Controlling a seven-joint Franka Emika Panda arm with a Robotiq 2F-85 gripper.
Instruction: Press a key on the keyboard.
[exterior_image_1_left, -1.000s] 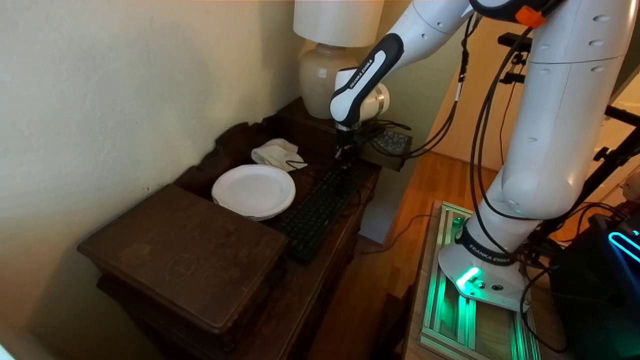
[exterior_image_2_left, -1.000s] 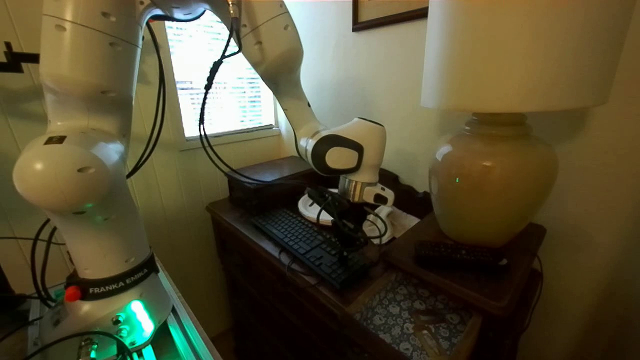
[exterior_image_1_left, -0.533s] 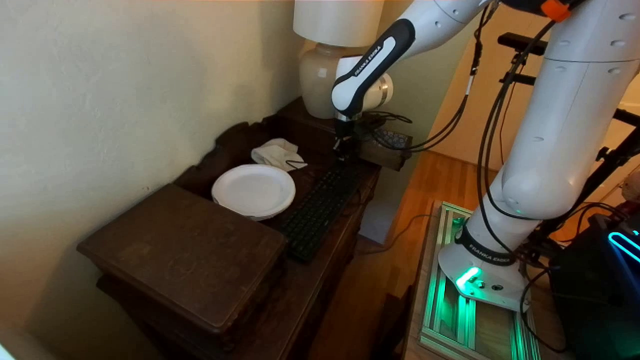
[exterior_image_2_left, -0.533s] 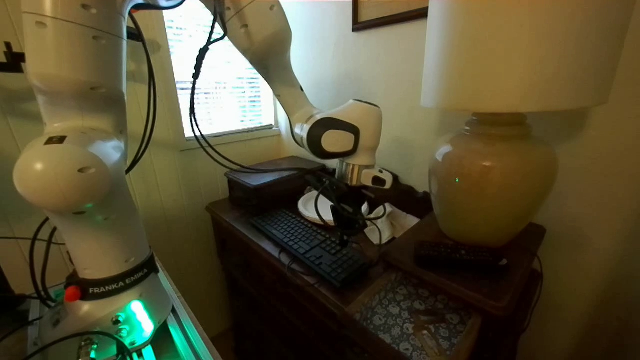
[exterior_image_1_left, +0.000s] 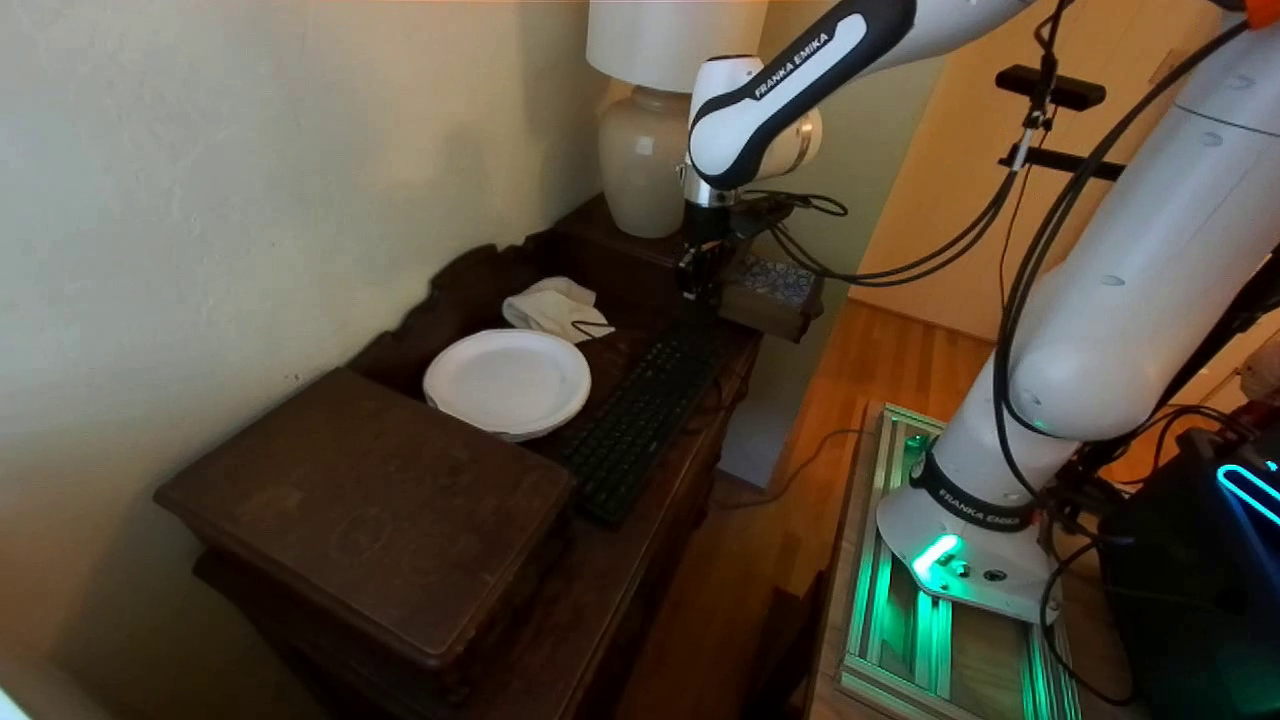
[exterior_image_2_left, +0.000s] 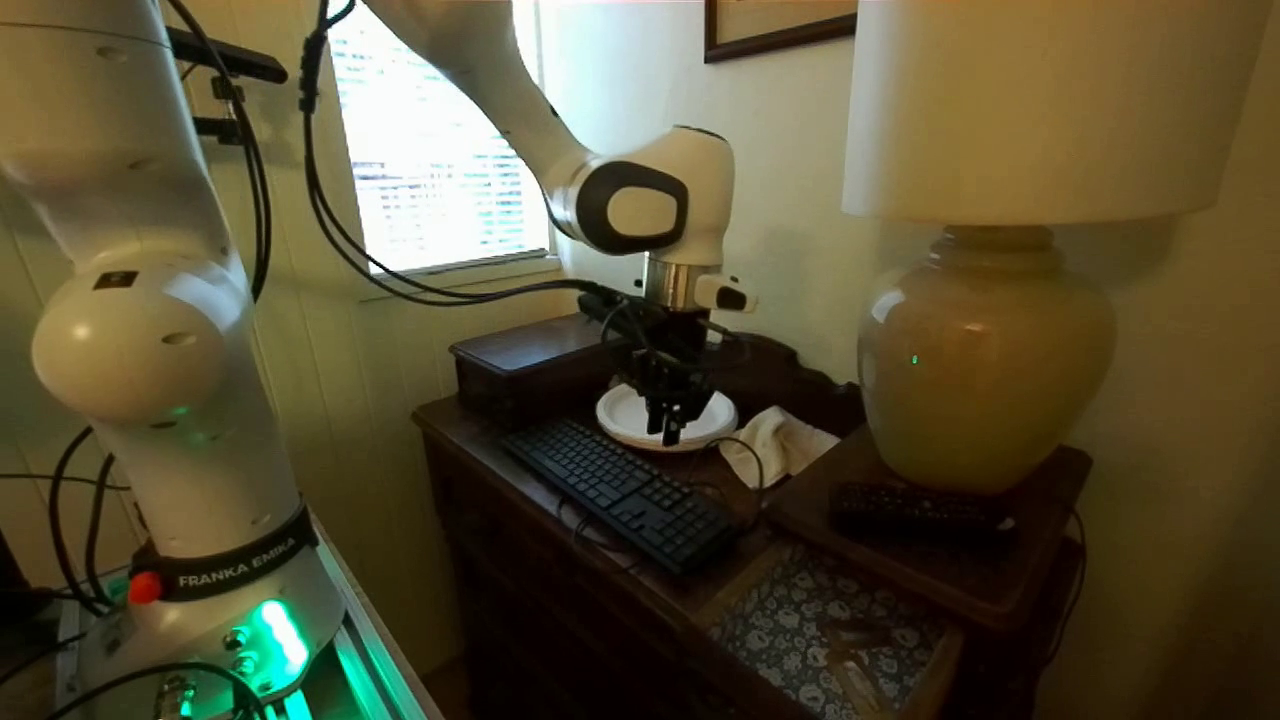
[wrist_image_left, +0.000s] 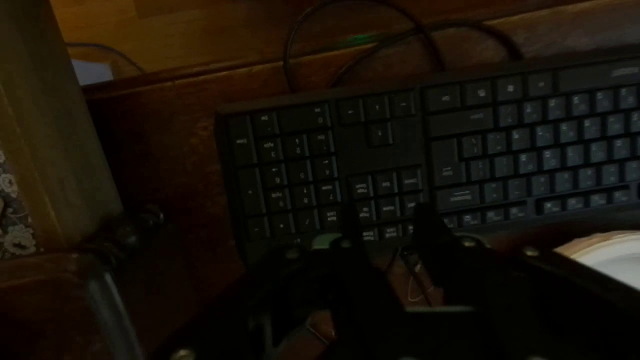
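The black keyboard (exterior_image_1_left: 640, 425) lies along the front of the dark dresser top. It also shows in an exterior view (exterior_image_2_left: 620, 482) and in the wrist view (wrist_image_left: 380, 155), where its number pad and arrow keys are plain. My gripper (exterior_image_2_left: 664, 432) points down and hangs above the keyboard, clear of the keys. In the wrist view the two dark fingertips (wrist_image_left: 387, 210) are apart, with nothing between them, and overlap the keys between the number pad and the main block. In an exterior view the gripper (exterior_image_1_left: 692, 285) shows dark over the keyboard's far end.
A white plate (exterior_image_1_left: 510, 385) and a crumpled cloth (exterior_image_1_left: 555, 305) lie behind the keyboard. A wooden box (exterior_image_1_left: 370, 510) stands at one end. A lamp (exterior_image_2_left: 985, 370), a remote (exterior_image_2_left: 915, 508) and an open flower-lined drawer (exterior_image_2_left: 780, 615) are at the other. Thin cables loop around the keyboard.
My gripper has risen from down at the number pad end of the keyboard to well above it, and the arm has drawn back. The keyboard has not moved.
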